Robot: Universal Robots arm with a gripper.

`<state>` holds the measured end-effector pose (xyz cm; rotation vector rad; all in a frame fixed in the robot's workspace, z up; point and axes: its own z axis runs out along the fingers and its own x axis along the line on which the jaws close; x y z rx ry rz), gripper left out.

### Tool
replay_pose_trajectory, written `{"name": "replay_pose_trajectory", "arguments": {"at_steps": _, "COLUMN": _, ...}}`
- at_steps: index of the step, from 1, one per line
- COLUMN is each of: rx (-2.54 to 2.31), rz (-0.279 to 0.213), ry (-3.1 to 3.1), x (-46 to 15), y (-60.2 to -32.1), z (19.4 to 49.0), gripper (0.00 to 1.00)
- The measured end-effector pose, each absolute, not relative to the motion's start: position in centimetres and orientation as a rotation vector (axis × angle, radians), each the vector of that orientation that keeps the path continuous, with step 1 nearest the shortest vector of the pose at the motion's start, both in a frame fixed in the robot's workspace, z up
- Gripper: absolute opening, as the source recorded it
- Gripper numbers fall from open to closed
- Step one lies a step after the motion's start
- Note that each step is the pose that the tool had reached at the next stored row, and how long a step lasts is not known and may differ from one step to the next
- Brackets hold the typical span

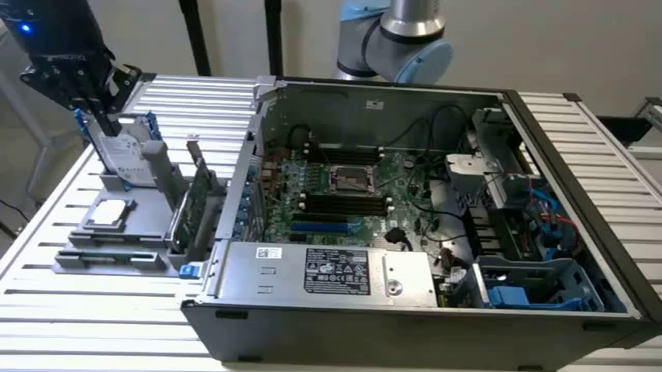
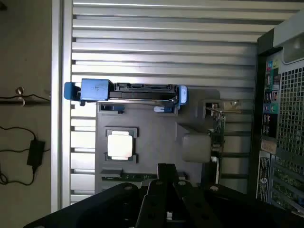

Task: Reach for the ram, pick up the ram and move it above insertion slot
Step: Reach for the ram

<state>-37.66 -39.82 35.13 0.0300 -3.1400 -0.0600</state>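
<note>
Claw pinched together and empty, hovering over the holder's near part. Ram sits untouched in its near slot, on the exterior view's left of the case. Pickup not yet done.

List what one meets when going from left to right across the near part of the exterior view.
ram → green expansion card → power supply → blue drive caddy

The ribbed metal table gleams; the grey plastic holder looks matt.
</note>
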Motion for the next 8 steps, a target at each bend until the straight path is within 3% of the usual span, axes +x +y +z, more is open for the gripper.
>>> {"name": "replay_pose_trajectory", "arguments": {"at_steps": 8, "rx": 0.030, "rz": -0.060, "ry": -3.140, "x": -37.66, "y": -39.82, "z": 35.13, "gripper": 0.11}}
